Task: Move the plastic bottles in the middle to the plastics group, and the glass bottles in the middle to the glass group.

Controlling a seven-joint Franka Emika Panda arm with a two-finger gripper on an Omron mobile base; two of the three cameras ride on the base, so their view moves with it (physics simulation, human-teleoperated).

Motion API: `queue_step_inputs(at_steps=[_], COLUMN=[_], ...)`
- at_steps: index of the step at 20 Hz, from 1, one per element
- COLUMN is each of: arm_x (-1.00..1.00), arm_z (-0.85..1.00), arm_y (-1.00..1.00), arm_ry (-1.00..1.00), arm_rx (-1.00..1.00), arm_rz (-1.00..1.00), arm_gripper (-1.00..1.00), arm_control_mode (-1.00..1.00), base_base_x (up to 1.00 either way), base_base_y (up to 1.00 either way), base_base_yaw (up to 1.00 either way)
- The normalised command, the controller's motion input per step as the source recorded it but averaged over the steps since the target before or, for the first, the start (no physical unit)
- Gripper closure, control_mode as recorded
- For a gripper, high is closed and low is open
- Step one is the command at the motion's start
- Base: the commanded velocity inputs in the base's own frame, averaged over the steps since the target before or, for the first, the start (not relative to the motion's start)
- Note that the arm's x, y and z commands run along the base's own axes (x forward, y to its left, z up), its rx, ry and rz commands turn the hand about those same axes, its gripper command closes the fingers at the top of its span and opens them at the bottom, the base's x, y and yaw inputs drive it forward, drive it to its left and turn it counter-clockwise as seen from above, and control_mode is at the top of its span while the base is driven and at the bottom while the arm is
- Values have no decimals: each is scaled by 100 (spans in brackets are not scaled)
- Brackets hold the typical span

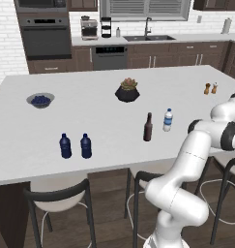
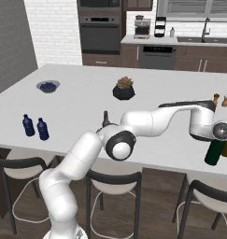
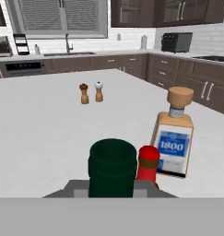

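Note:
My gripper [image 2: 215, 142] is shut on the top of the tall dark green bottle [image 2: 211, 154], which stands upright near the right front of the white counter [image 2: 77, 93]. In the hand view the green bottle [image 3: 112, 167] rises between my fingers, close beside a red-capped bottle [image 3: 148, 162] and a square glass bottle with a blue label [image 3: 174, 138]. The brown beer-type bottle [image 1: 148, 127] and the clear water bottle [image 1: 168, 120] stand mid-counter. At the front left are two dark blue bottles [image 1: 65, 146] [image 1: 85, 146].
A potted plant [image 1: 127, 91] sits mid-counter and a bowl of blueberries [image 1: 40, 100] at the left. Salt and pepper shakers [image 3: 91, 92] stand further back on the right. Stools [image 1: 58, 198] line the counter's near edge.

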Motion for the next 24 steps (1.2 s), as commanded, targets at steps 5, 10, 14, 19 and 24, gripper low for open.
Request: queue_step_inputs(at_steps=[5, 10, 14, 19, 24], arm_x=[-3, -7, -8, -17, -39], arm_z=[-9, -4, -1, -3, -9], arm_y=[0, 0, 1, 0, 4], arm_ry=[0, 0, -1, -3, 0], arm_rx=[0, 0, 0, 0, 0], arm_rz=[0, 0, 0, 0, 0], arm_gripper=[100, 100, 100, 100, 100], arm_control_mode=[-100, -100, -100, -100, -100], base_base_x=[0, 0, 0, 0, 0], base_base_y=[0, 0, 0, 0, 0], base_base_yaw=[0, 0, 0, 0, 0])
